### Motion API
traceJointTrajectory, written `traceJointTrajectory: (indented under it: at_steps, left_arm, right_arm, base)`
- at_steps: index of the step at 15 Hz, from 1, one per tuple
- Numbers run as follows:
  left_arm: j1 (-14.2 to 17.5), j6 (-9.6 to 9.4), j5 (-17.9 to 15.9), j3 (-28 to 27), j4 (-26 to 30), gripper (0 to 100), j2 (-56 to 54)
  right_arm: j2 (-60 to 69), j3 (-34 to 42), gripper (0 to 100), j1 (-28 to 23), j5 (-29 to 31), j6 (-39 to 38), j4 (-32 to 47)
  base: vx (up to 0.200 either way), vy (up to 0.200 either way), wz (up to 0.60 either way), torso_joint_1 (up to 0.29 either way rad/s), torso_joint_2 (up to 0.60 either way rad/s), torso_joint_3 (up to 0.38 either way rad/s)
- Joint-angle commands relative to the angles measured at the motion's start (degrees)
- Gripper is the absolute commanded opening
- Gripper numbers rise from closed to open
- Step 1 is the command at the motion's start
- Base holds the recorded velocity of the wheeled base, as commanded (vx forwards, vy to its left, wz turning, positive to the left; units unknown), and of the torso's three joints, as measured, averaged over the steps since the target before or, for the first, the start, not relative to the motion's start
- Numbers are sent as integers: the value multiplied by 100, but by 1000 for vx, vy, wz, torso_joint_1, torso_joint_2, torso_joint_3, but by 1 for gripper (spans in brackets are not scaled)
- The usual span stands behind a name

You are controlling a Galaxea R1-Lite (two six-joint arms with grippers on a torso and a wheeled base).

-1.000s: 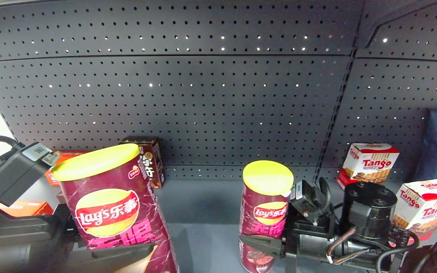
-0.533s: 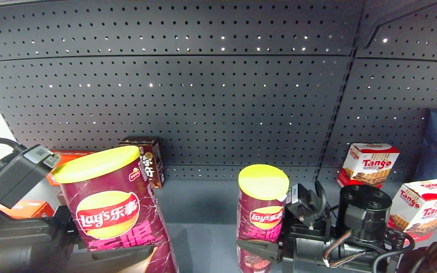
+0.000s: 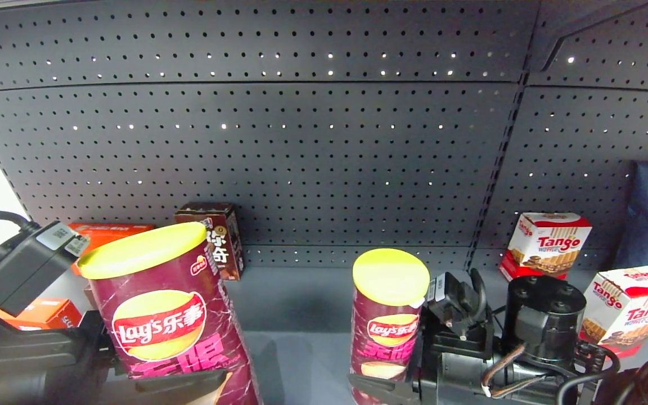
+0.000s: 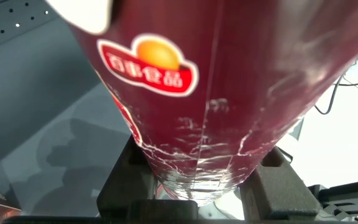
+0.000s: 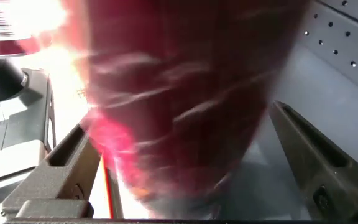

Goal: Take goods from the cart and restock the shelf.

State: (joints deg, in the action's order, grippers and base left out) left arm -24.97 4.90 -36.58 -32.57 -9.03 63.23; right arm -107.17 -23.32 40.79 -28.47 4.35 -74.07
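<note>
Carton [image 3: 220, 242], seemingly upright, behind left can [image 3: 166, 304]

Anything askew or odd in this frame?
The left chips can, gripped in the left hand, leans lid-leftward instead of standing upright. The right chips can, between the open right jaws, looks nearly straight. Nothing spilled or damaged.

Held low and forward, left claw [image 3: 178, 368] clamped on the tilted chip can [image 3: 161, 292], right claw [image 3: 383, 379] level, open around the upright chip can [image 3: 388, 315]
</note>
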Motion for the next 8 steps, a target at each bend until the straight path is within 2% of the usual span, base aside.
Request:
traceJointTrajectory:
  at_steps: [1, 7, 8]
  left_arm:
    - [9, 2, 2, 5, -2, 0, -22]
    - [1, 2, 2, -3, -2, 0, -13]
    - [1, 2, 2, -3, -2, 0, -13]
  right_arm:
    - [319, 205, 100, -54, 25, -5, -2]
    - [1523, 1330, 100, -115, -1, -5, 33]
    - [1611, 1488, 100, -256, -19, -5, 42]
  base:
    - [0, 0, 0, 0, 0, 0]
    - [0, 0, 0, 0, 0, 0]
    - [0, 0, 0, 0, 0, 0]
